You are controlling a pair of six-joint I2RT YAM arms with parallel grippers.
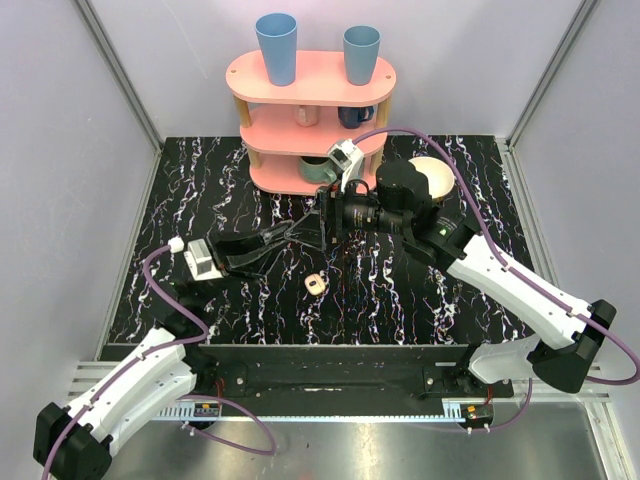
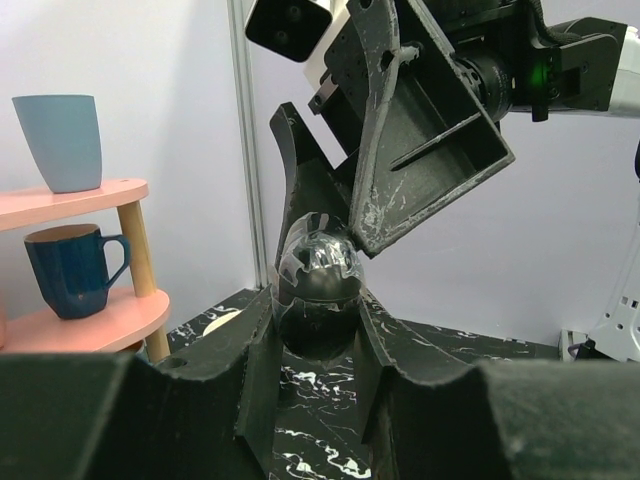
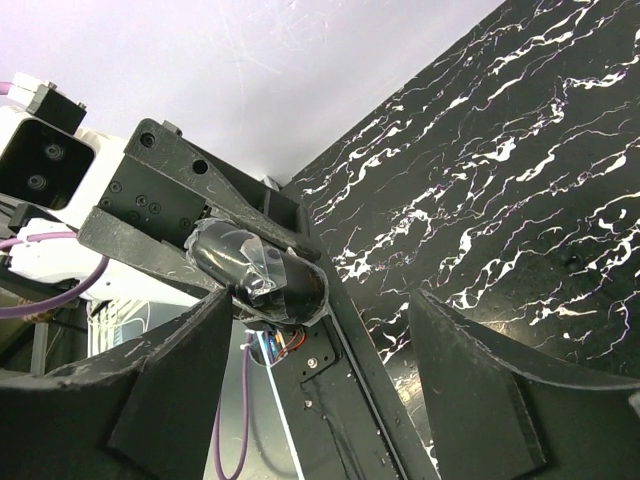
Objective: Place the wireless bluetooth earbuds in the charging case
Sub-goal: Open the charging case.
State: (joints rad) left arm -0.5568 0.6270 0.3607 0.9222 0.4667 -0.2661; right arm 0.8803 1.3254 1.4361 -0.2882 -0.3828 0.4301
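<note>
My left gripper [image 2: 316, 330] is clenched on a dark glossy lump [image 2: 318, 270] above the worktop [image 1: 450, 300]. My right gripper [image 1: 322, 224] stands released just beside it. The charging case [image 1: 315, 284] lies nearer, on the worktop.

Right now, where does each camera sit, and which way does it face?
Top: high and behind, looking down on the table, shelf and case; left arm and right arm show.
Left wrist: on the left arm, looking along its own fingers at the right hand; the left hand grips a dark oval.
Right wrist: on the right arm, looking between its open fingers at the left hand.
Shared: both wrist views show the dark oval.
</note>
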